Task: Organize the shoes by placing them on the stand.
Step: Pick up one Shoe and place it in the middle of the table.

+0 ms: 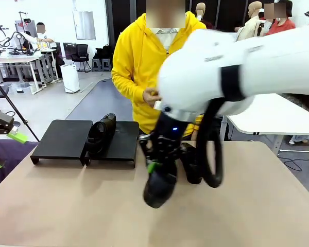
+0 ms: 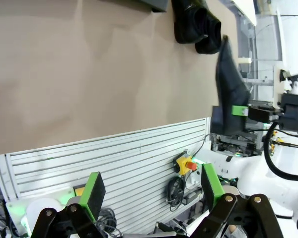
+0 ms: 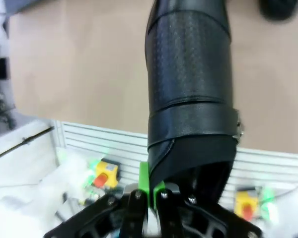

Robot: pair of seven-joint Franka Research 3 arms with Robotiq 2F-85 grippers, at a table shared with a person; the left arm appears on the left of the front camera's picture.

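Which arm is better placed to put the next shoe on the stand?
The right. The right gripper is shut on a shoe, held above the table near the stand. The left gripper is open and empty, at the table's edge.

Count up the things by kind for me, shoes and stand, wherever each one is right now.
Black loafers: 4 (1 on a stand, 1 gripped in the right tool, 2 close together on the table)
Black shoe stands: 2
Total: 6
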